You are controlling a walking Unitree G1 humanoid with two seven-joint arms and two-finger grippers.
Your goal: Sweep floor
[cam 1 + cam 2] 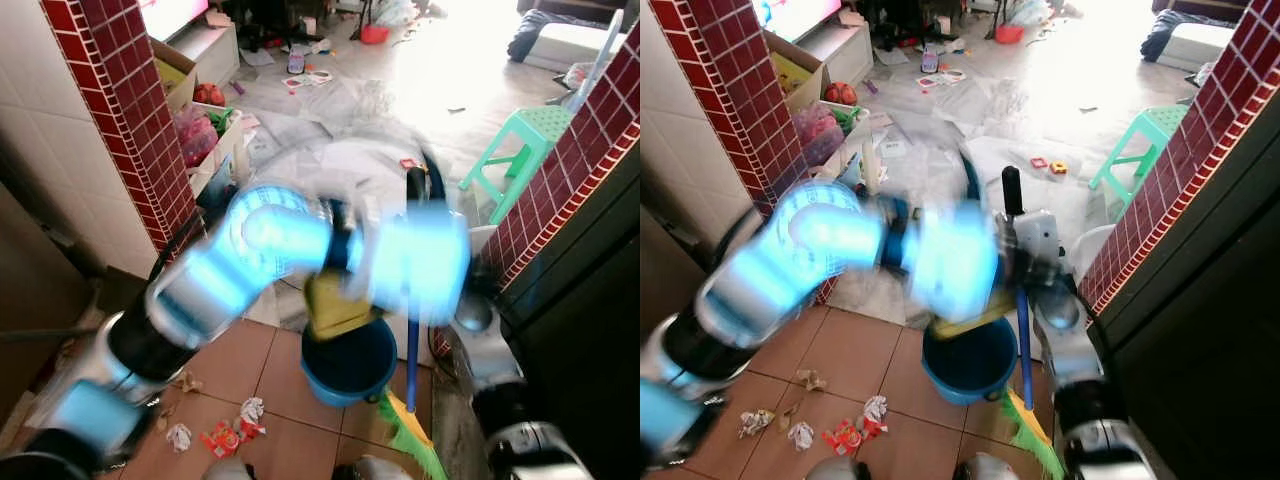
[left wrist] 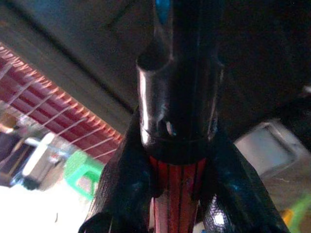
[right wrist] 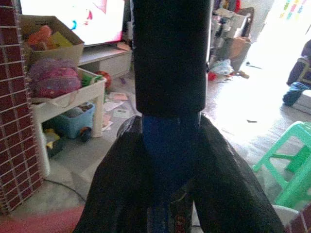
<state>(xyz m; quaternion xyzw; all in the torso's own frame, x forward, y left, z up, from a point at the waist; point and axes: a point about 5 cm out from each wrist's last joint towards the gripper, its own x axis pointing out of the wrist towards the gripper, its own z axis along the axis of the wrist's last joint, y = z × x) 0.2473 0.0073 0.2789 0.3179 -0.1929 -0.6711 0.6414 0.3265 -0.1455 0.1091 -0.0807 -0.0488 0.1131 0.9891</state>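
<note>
While no brand, label or writing can be read anywhere, both sets of jaws show plainly in the wrist views. The right gripper (image 3: 170, 194) has its jaws pinching the broom handle (image 3: 170, 145), the blue shaft caught between the two black fingers (image 3: 116, 189) just under the handle's black end grip. The left gripper (image 2: 177, 194) pinches another handle where it is striped red and black, with a glossy black collar directly beyond its fingers (image 2: 121, 189).

From the head, the broom handle stands nearly upright before the robot, black grip at the top, blue shaft running down to the broom head (image 1: 415, 435) of green and yellow bristles on the tiled floor (image 1: 225, 370). The left arm (image 1: 210, 280), smeared by motion blur, reaches across; the right arm (image 1: 1070, 330) rises beside the dark wall. Just beside the shaft sits a blue bucket (image 1: 350, 365) with something yellow at its rim. Crumpled paper and wrapper scraps (image 1: 225, 430) lie on the tiles near the bucket. Farther off are red brick pillars (image 1: 130, 120), a green plastic stool (image 1: 520, 140), and toy bins (image 1: 205, 125) along the wall.
</note>
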